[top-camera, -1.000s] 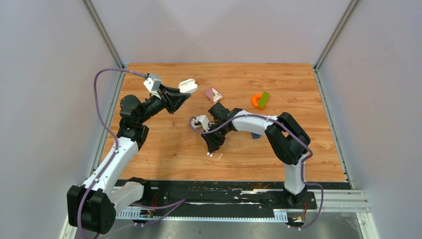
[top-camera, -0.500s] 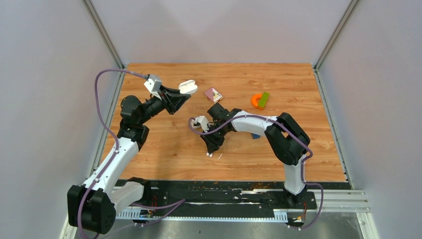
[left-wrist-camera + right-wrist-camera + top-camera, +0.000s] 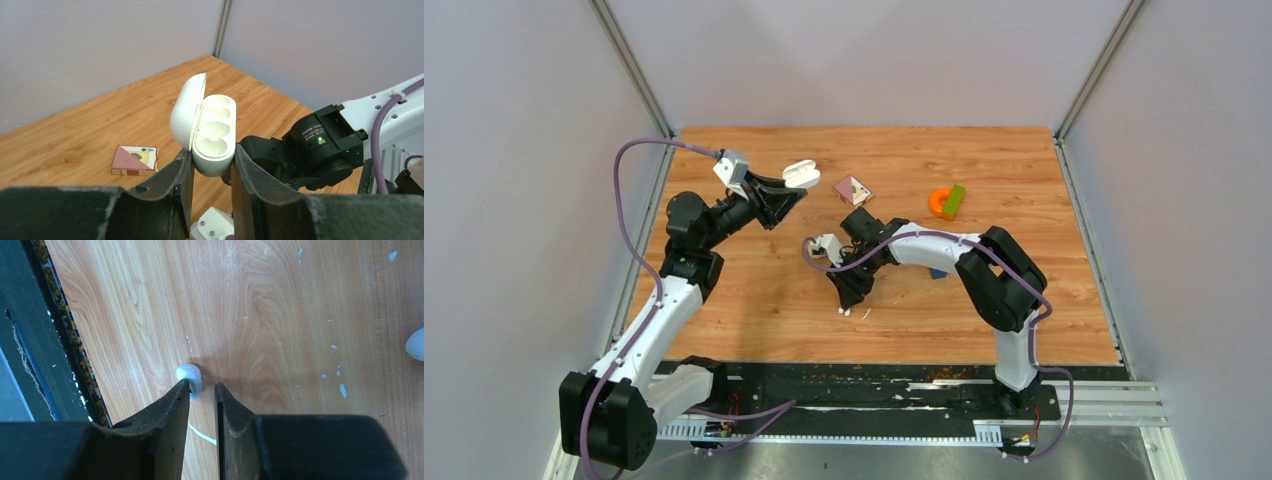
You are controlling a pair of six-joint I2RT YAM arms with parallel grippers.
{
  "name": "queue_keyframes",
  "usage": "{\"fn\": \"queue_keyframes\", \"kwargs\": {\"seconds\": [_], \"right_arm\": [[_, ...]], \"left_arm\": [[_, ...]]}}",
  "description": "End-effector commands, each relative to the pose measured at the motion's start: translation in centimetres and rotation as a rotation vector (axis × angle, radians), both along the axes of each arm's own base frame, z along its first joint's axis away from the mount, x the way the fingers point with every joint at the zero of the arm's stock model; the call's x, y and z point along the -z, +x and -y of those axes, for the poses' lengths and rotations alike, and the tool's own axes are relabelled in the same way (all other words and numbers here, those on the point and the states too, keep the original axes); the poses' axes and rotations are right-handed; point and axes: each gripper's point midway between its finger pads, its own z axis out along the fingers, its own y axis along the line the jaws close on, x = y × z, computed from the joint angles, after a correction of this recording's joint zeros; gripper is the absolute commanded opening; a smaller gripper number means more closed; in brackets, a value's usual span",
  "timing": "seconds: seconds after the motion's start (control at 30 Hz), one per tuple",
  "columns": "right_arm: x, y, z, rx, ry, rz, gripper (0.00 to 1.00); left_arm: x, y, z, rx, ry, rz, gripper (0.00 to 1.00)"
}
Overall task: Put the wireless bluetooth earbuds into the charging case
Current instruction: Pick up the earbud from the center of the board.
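Wooden table (image 3: 1056, 322), grey walls. Left gripper (image 3: 212, 156) is clamped on the open case (image 3: 212, 125), held aloft, both sockets empty. Right gripper (image 3: 202, 387) stands low over the wood, jaws narrowly apart, nothing between them. One bud (image 3: 188, 376) lies against the tip of one finger, off-centre of the gap; a bigger white object lies well apart. Recommendation: shift sideways to centre the bud, then close gently. It looks liable to slip out.
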Motion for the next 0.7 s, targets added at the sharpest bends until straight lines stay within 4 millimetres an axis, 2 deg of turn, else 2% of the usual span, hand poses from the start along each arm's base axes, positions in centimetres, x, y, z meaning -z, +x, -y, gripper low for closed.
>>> {"fn": "queue_keyframes", "kwargs": {"seconds": [0.0, 0.1, 0.17, 0.2, 0.33, 0.47, 0.53, 0.67], "right_arm": [[-1.1, -0.1, -1.2, -0.031, 0.047, 0.011, 0.23], [-1.6, 0.0, -1.3, -0.036, 0.062, 0.021, 0.12], [-2.6, 0.1, -1.5, -0.055, 0.087, 0.045, 0.02], [-3.3, 0.1, -1.6, -0.068, 0.098, 0.057, 0.00], [-6.5, 0.8, -1.4, -0.109, 0.149, 0.142, 0.00], [-9.1, 2.0, -0.4, -0.135, 0.169, 0.268, 0.00], [-9.3, 2.1, 0.2, -0.137, 0.155, 0.294, 0.00], [-7.4, 1.6, 0.8, -0.075, 0.112, 0.230, 0.05]], "left_arm": [[-0.7, -0.1, -0.4, -0.019, 0.003, 0.043, 0.00], [-0.6, -0.2, -0.4, -0.017, 0.006, 0.039, 0.00], [-0.6, -0.2, -0.4, -0.016, 0.008, 0.037, 0.00], [-0.6, -0.2, -0.4, -0.015, 0.009, 0.037, 0.00], [-0.6, -0.1, -0.4, -0.013, 0.013, 0.037, 0.00], [-0.3, 0.2, -0.4, -0.016, 0.024, 0.035, 0.00], [-0.1, 0.3, -0.3, -0.016, 0.025, 0.029, 0.00], [0.0, 0.5, -0.3, -0.016, 0.019, 0.020, 0.00]]}}
